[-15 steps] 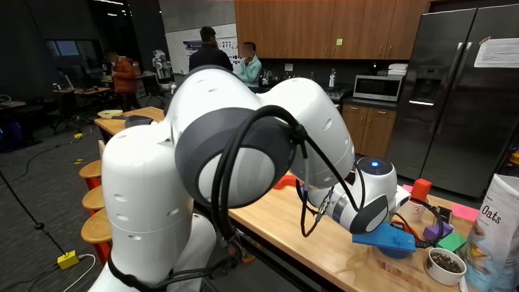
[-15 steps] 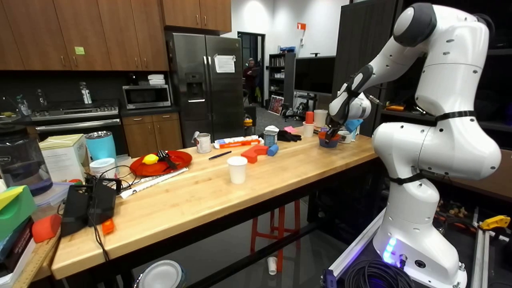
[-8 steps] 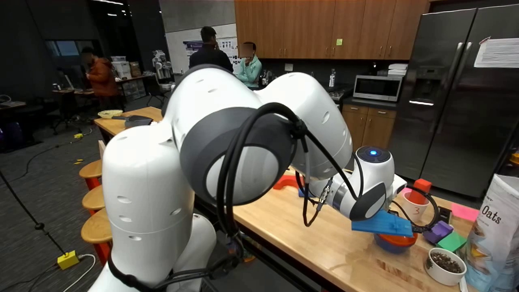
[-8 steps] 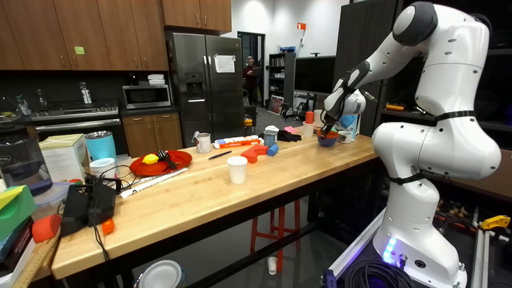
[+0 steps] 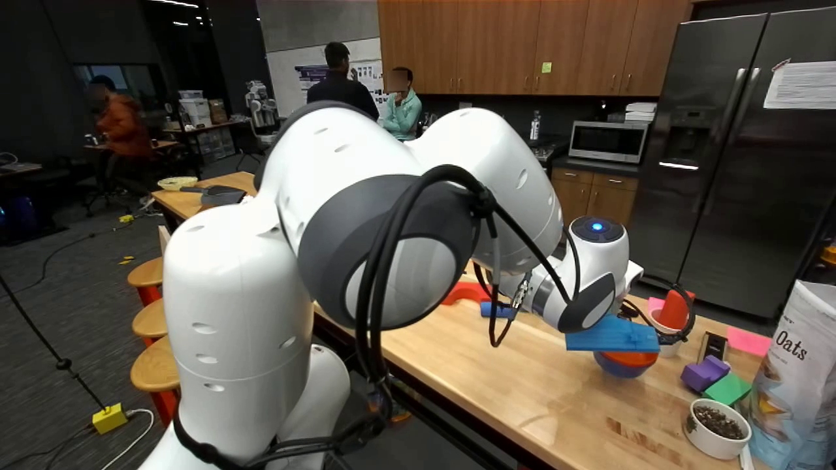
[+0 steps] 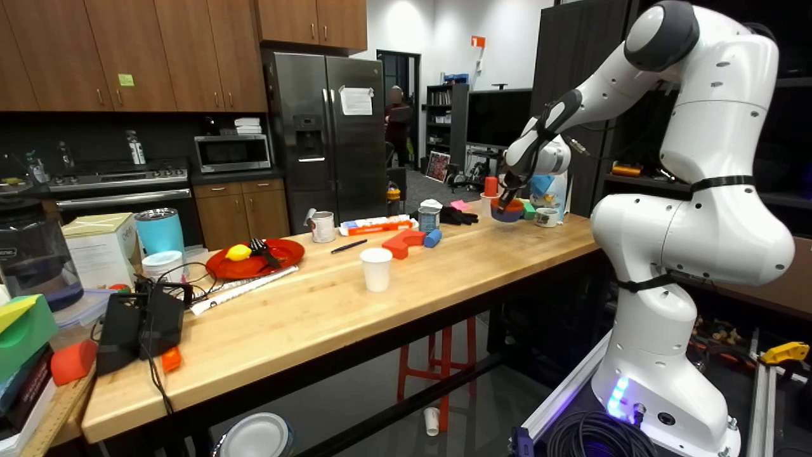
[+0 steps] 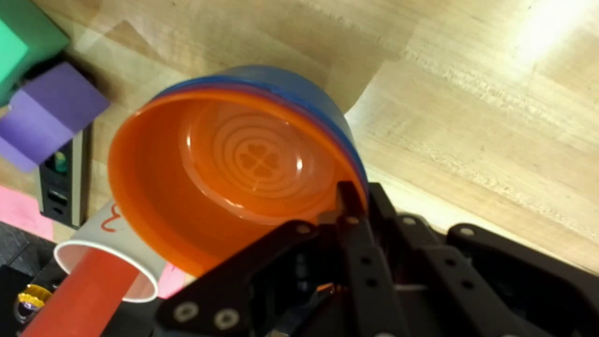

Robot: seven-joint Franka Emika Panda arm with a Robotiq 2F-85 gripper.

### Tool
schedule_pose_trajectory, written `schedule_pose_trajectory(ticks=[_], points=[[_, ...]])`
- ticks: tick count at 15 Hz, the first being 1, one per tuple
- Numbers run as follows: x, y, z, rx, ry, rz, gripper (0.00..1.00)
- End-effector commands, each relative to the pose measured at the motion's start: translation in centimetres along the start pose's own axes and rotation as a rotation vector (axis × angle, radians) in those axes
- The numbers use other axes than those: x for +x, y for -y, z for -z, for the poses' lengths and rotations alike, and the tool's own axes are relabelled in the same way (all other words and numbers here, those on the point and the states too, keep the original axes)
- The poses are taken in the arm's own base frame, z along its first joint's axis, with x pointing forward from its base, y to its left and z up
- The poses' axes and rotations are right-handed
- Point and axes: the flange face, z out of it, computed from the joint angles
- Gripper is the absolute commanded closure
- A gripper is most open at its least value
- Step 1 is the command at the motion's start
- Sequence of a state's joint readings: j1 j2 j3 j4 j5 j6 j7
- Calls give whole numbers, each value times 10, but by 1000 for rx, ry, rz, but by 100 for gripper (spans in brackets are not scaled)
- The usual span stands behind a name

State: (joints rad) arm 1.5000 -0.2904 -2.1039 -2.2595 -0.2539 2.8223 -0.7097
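Observation:
An orange bowl is nested inside a blue bowl. My gripper is shut on their rims at the right side in the wrist view, one finger inside the orange wall and the other outside the blue one. In an exterior view the blue bowl hangs slightly tilted under the gripper, seemingly just above the wooden table. A blue plate on the wrist hides the fingers in an exterior view, with the orange bowl showing beneath it.
Close by stand a white cup holding a red block, a purple block and a green block. A white bowl of dark bits and an oats bag sit nearer. Farther along are a white cup and a red arch block.
The gripper has closed on the rims. Both bowls have come up with the arm, shifting away from the white bowl and toward the cup with the red block.

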Motion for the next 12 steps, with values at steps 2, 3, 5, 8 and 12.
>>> schedule_pose_trajectory(ticks=[2,3,5,8,12], points=[[28,6,15,4,-60,156,98],[33,10,18,2,-71,188,98],[40,16,25,-3,-88,246,98],[52,27,38,-18,-105,329,98],[67,37,53,-20,-129,430,98]])
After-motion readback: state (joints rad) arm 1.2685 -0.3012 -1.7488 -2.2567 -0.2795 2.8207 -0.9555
